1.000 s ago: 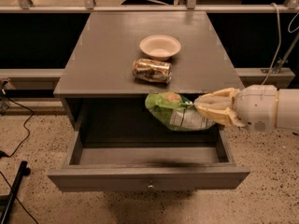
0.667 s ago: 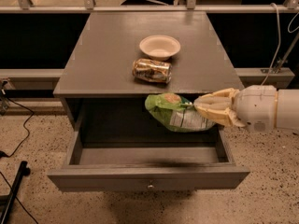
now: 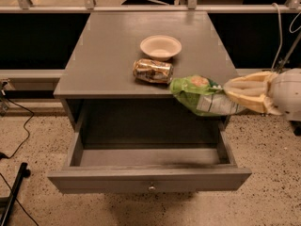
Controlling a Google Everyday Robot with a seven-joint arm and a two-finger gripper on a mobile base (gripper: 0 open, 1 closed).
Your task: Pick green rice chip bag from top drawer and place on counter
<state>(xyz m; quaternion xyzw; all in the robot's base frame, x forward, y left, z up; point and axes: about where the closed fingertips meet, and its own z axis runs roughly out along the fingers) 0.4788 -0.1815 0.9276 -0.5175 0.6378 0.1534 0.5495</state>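
My gripper point(image 3: 229, 94) comes in from the right and is shut on the green rice chip bag point(image 3: 200, 94). The bag is crinkled and green with a rice cake picture, held sideways in the air at about the level of the counter's front right edge, above the right part of the open top drawer point(image 3: 150, 161). The drawer is pulled out, with a small round knob point(image 3: 151, 188) on its front panel, and its visible inside is bare. The grey counter point(image 3: 103, 55) lies behind and left of the bag.
A gold-brown can point(image 3: 152, 70) lies on its side on the counter just left of the bag. A white bowl point(image 3: 160, 46) stands behind the can. A railing runs along the back. Cables and a black stand leg lie on the speckled floor at the left.
The gripper and the bag have risen from in front of the drawer opening up to the level of the counter's front edge. The can and bowl have not moved.
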